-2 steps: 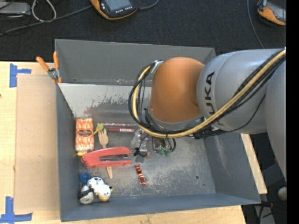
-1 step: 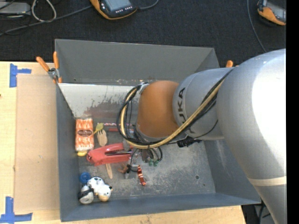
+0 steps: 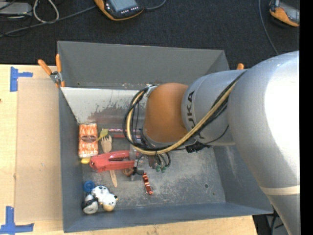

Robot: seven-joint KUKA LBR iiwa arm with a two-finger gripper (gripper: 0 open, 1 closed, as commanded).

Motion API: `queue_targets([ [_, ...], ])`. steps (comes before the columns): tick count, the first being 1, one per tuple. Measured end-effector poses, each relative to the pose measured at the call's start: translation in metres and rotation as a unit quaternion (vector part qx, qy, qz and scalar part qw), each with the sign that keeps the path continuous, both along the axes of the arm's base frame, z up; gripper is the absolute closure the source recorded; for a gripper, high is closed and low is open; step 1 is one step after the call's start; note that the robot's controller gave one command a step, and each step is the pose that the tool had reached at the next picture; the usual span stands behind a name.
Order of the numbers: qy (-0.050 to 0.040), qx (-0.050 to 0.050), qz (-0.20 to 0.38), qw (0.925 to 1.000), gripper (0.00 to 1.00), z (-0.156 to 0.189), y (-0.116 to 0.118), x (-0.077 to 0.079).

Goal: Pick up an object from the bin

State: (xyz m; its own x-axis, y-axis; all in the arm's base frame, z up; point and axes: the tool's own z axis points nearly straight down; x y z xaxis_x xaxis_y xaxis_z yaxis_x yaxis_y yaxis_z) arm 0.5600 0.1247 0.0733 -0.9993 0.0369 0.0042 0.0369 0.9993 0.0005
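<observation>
While the end effector (image 3: 139, 164) is hovering low in the bin (image 3: 146, 67), its opening hidden so I cannot tell, the red flat tool (image 3: 110, 161) is lying just beside it, stretching lengthwise away from the arm.

The bin (image 3: 146, 67) is matt grey metal, its floor scuffed; the red tool (image 3: 110, 160) is possibly glossy plastic.

Black carpet (image 3: 195, 23) covers the floor, strewn with cables (image 3: 44, 6) and an orange-edged handheld controller (image 3: 119, 3).
</observation>
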Motion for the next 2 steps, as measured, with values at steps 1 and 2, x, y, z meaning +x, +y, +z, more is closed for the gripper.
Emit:
queue_targets([
  [1, 0.0, 0.0, 0.0, 1.0, 1.0, 0.0, 0.0, 0.0],
  [2, 0.003, -0.001, 0.027, 0.9996, 1.0, 0.035, -0.002, 0.005],
])
